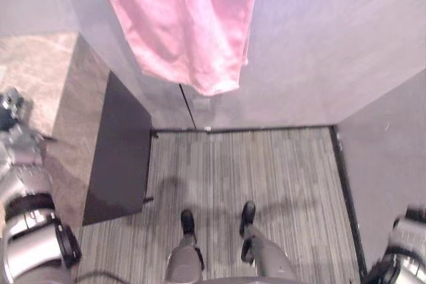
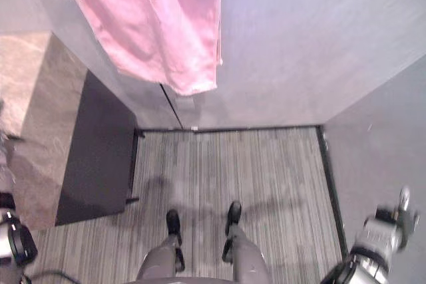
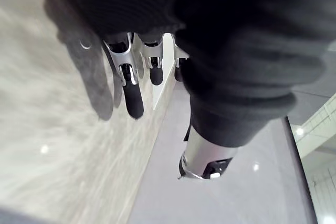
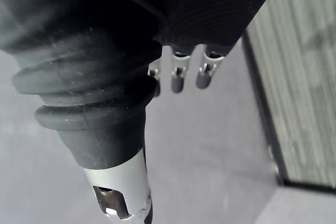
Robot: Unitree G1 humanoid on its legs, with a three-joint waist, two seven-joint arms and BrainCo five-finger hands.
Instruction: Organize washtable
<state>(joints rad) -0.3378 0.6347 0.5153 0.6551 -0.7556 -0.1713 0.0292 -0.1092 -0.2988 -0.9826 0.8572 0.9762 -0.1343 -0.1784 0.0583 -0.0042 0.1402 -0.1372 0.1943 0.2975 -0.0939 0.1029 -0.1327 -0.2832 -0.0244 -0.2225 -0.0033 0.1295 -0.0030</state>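
Moving both arms before any tidying, holding left hand [image 3: 131, 92] over the stone surface and right hand [image 4: 177, 81] out beside the side wall, fingers straight and empty; probably needing next to be reaching up toward the pink towel [image 1: 180, 18]

Find towel [image 1: 186, 24] hanging against back wall [image 1: 319, 51], left of its middle, lower end well above the floor [image 1: 266, 184]. See floor meeting the back wall's foot. Along floor's left edge, note panel [image 1: 123, 157]; left of panel, stone surface [image 1: 40, 71]. At floor's right edge, note side wall [image 1: 389, 144].
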